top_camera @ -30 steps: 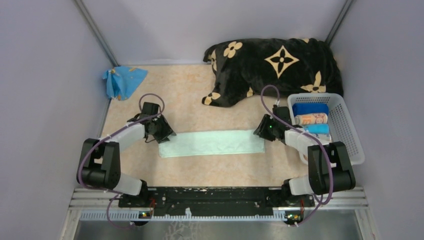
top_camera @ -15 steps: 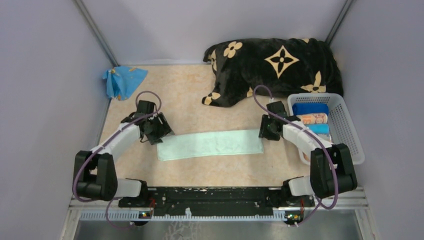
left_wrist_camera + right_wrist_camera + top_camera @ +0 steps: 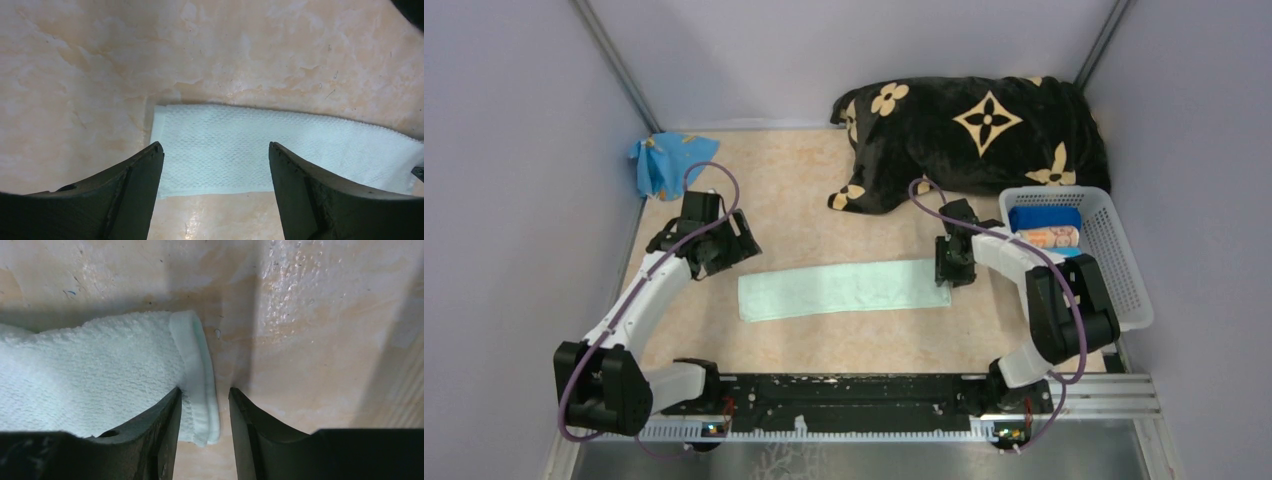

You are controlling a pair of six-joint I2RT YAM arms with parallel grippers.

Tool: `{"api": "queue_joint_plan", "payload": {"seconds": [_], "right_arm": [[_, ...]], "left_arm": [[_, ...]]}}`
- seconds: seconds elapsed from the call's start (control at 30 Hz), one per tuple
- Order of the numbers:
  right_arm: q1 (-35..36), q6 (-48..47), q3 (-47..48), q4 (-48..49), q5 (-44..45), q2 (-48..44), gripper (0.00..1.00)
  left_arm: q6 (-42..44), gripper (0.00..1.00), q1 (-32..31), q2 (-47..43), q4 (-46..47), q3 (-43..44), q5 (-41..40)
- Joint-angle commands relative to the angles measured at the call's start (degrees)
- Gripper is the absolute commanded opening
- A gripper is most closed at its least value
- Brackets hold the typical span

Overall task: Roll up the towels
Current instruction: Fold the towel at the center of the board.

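The mint green towel (image 3: 844, 288) lay flat on the table (image 3: 804, 190), left gripper (image 3: 215, 150) wide and empty above its left end, right gripper (image 3: 205, 390) narrowly parted at the right hem, where a shallow one-sided pinch risked a crooked roll

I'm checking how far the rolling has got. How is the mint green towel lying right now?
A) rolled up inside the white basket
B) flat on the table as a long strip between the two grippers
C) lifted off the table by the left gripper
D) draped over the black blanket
B: the mint green towel lies flat as a long strip on the table, with the left gripper open off its left end and the right gripper at its right end.
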Motion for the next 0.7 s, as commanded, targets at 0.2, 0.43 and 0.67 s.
{"api": "queue_joint_plan", "payload": {"seconds": [0.2,0.43,0.67], "right_arm": [[1.8,0.8,-0.8,-2.8,-0.6,6.9,0.29],[2.9,0.4,1.7,-3.5,2.2,11.6,0.00],[-2.0,0.8,11.9,-8.4,17.4,11.9,0.00]], "left_arm": [[3.1,0.83,0.0,-2.2,-0.8,1.1,-4.5],[2.5,0.83,0.0,-1.6,-0.3,0.6,-3.2],[1.4,0.85,0.0,-1.7,0.5,-0.4,-1.5]]}}
